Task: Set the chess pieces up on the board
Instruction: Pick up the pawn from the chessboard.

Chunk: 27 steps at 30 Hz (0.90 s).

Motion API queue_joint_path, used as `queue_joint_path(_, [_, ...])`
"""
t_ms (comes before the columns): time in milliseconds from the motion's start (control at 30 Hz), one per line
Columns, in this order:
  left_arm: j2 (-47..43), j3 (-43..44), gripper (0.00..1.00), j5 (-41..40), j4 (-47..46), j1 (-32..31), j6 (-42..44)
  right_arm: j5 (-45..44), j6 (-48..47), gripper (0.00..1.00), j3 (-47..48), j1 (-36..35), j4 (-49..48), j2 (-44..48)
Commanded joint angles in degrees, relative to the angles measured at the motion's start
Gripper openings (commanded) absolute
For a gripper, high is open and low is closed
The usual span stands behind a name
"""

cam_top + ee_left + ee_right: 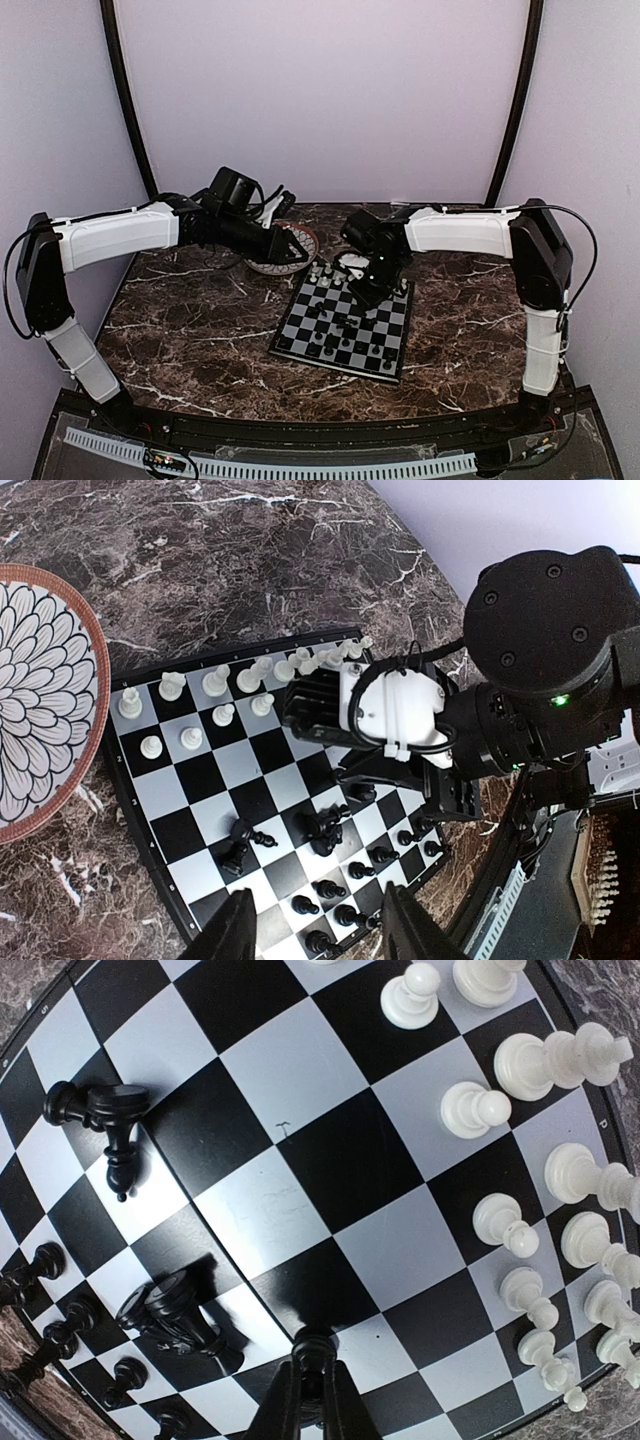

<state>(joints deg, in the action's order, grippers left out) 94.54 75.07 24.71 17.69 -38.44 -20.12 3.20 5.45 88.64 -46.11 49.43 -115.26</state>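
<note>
Right wrist view puts my right jaws (313, 1370) low over the board (340, 1150), pinched to a narrow slit around what I take for a small black piece (313, 1343). I judge the grip is that tight because these round-headed men would slip out of anything looser. I hold it upright over the mid-board squares, clear of the white pieces (480, 1110), most of which stand in two rows along the far side of the board. Coming in from above keeps my fingers off their heads. The standing black men (330, 890) line the near side, and that is where I judge this one belongs. Several toppled black pieces (110, 1120) lie on their sides in the middle of the board — not yet set, and close enough that a careless swing could roll them. My left jaws (320, 895) are about half open with nothing between them. They hang above the tabletop (180, 320) by the plate (100, 670), just off the board's far left corner. I think they are parked there so that the right arm has the squares to itself and the left wrist camera can see the whole layout. The setup looks well along for white and partly done for black.
</note>
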Motion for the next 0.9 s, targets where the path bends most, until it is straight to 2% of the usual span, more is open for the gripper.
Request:
queue_joint_path(0, [0.05, 0.78, 0.45, 1.15, 0.28, -0.04, 0.16, 0.63, -0.05, 0.04, 1.4, 0.22, 0.37, -1.25])
queue_joint_path(133, [0.04, 0.87, 0.45, 1.27, 0.61, 0.0, 0.36, 0.65, -0.13, 0.0, 2.95, 0.09, 1.21, -1.5])
queue_joint_path(500, [-2.22, 0.14, 0.45, -1.07, 0.86, 0.16, 0.37, -0.43, 0.77, 0.0, 10.89, -0.93, 5.08, -1.18])
queue_joint_path(667, [-3.19, -0.76, 0.46, -1.32, 1.3, 0.29, 0.82, -1.93, 1.41, 0.0, 9.88, -0.93, 5.6, 0.09])
queue_joint_path(800, [-3.5, -1.71, 0.45, -1.3, 0.92, 0.49, 0.56, -6.31, 2.39, 0.01, 6.09, -0.59, 5.31, 2.95])
queue_joint_path(867, [-3.3, -1.84, 0.46, -1.06, 0.63, 0.48, 0.22, -7.33, 2.94, 0.04, 4.13, -0.08, 5.41, 3.89])
